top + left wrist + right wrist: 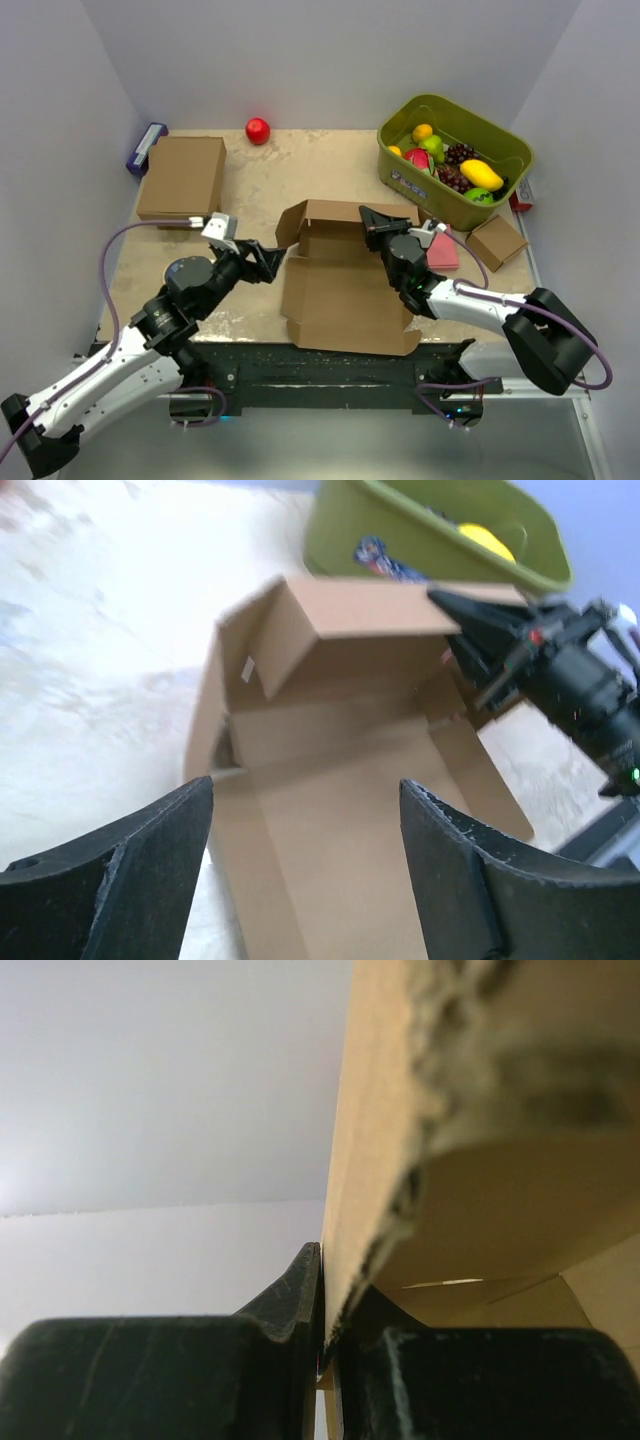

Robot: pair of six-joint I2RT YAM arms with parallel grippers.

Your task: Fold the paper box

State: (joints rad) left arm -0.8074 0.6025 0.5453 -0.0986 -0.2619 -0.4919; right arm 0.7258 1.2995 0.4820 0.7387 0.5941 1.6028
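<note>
1. Brown corrugated paper box (345,295): half-folded at the middle of the bench (300,170), long axis near-to-far, open side up, walls raised at the far end.
2. Left jaws: wide apart, empty, just beside its left edge.
3. Right jaws: clamped on its far-right wall.

The blurred paper box (385,1110) wall in the right gripper (328,1282) hides everything right of its fingers (150,1380). Ahead of the left gripper (305,790), the green bin (430,540) is cropped.

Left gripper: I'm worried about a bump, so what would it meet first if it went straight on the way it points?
Most likely the paper box: in the wrist view its left wall and floor lie straight ahead of the open left gripper, with nothing between. Depth is unclear.
</note>
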